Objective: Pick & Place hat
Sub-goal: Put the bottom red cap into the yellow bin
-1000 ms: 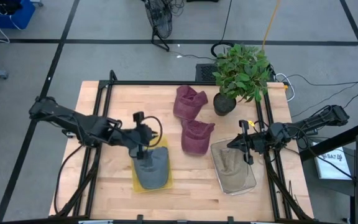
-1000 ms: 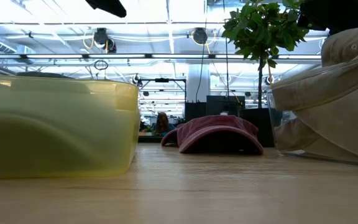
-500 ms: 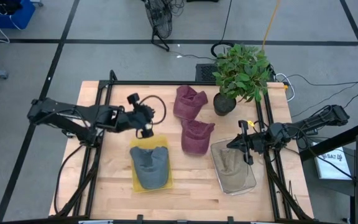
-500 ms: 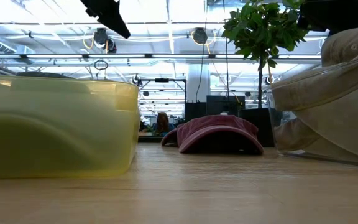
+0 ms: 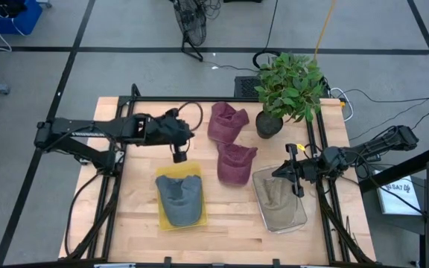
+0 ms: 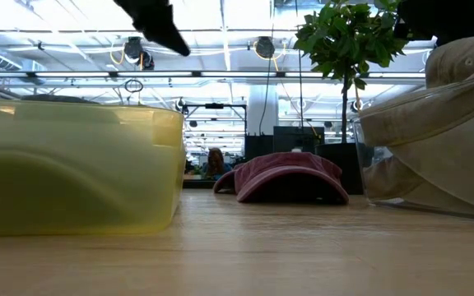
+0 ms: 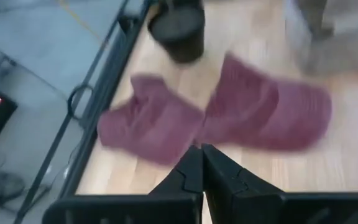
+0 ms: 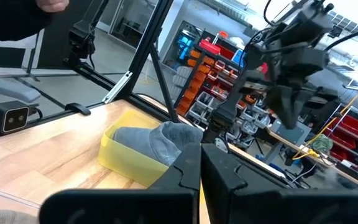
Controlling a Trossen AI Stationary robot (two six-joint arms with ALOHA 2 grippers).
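Left gripper [image 5: 179,155] has lifted off grey hat [image 5: 179,197], swung toward 12 o'clock, fingers now pinched shut, empty. We judge grey hat placed: sits in yellow bin [image 5: 164,217]. Two maroon hats [image 5: 234,162] remain loose at 3 o'clock of gripper. Right gripper [image 5: 298,190] closed, waiting over clear bin [image 5: 299,219].

Blurred maroon hats [image 7: 216,118]

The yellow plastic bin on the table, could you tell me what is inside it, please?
A grey fabric hat fills the yellow plastic bin; anything beneath the hat is covered.
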